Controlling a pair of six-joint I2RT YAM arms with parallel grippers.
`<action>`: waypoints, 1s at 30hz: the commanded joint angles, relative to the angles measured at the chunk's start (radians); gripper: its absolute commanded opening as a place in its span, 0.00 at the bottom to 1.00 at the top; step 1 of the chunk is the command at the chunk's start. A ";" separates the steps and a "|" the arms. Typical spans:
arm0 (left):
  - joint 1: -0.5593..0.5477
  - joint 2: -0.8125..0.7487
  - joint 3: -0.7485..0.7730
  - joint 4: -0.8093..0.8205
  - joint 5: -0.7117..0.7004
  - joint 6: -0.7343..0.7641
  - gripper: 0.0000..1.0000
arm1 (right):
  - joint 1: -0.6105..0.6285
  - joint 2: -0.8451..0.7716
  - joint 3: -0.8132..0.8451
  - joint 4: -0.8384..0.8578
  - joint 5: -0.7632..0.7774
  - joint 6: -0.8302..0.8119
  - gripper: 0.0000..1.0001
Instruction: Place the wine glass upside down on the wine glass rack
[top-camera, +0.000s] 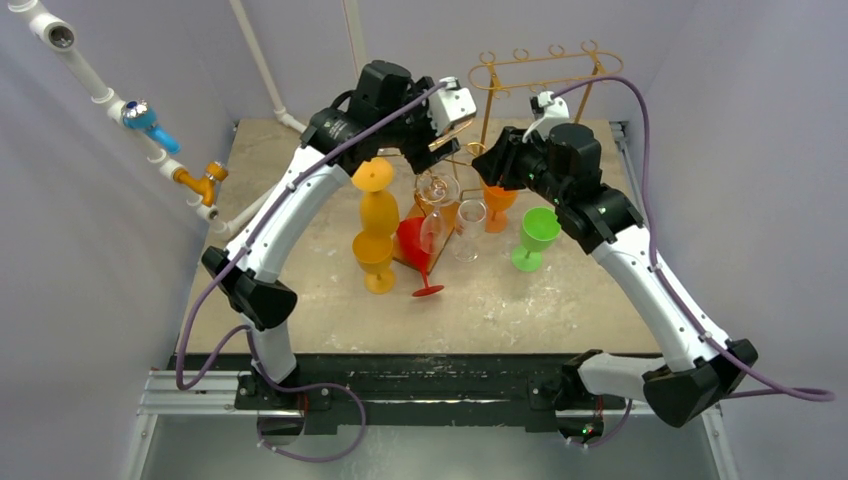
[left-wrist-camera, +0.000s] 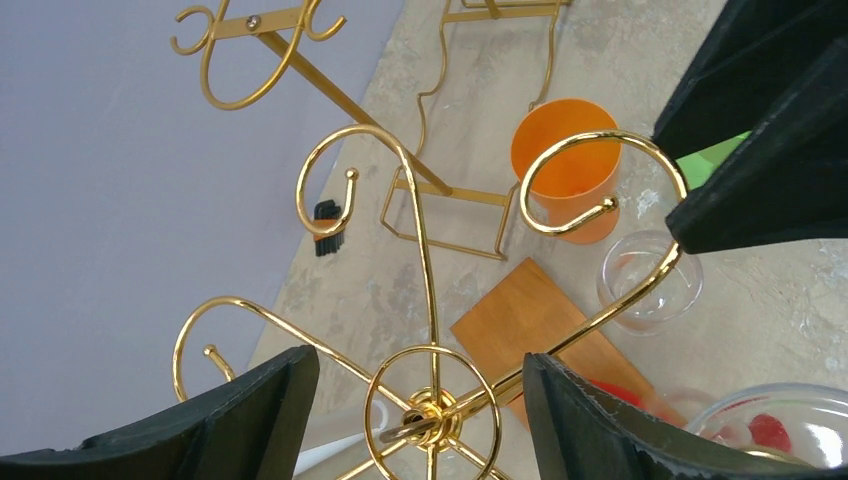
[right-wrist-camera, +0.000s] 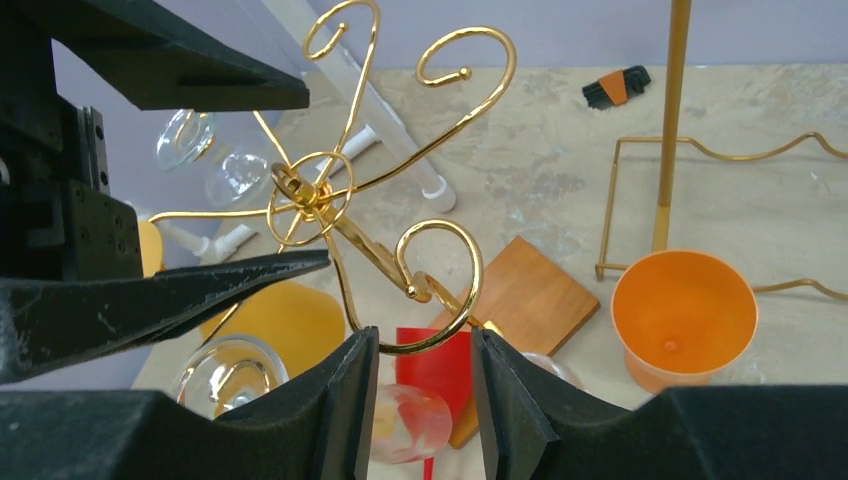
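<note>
The gold wine glass rack stands mid-table on a wooden base. My left gripper is open wide, its fingers on either side of the rack's ringed hub without touching it. My right gripper is open around one curled hook. Just below that hook, between the right fingers but apart from them, shows the upside-down bowl of the clear wine glass, in front of a red glass. Its stem and foot are in view.
A second clear glass sits by the left fingers. On the table stand yellow goblets, an upright clear glass, an orange cup and a green goblet. A taller gold rack stands at the back.
</note>
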 joint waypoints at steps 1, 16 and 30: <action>-0.003 -0.039 0.062 -0.126 -0.224 -0.159 0.80 | -0.016 -0.005 0.052 -0.001 0.010 -0.038 0.46; 0.013 -0.285 -0.014 -0.213 -0.312 -0.175 1.00 | 0.029 -0.100 0.237 -0.169 -0.002 -0.126 0.77; 0.043 -0.362 0.024 -0.295 -0.403 -0.166 1.00 | 0.040 -0.119 0.043 -0.206 0.162 -0.101 0.75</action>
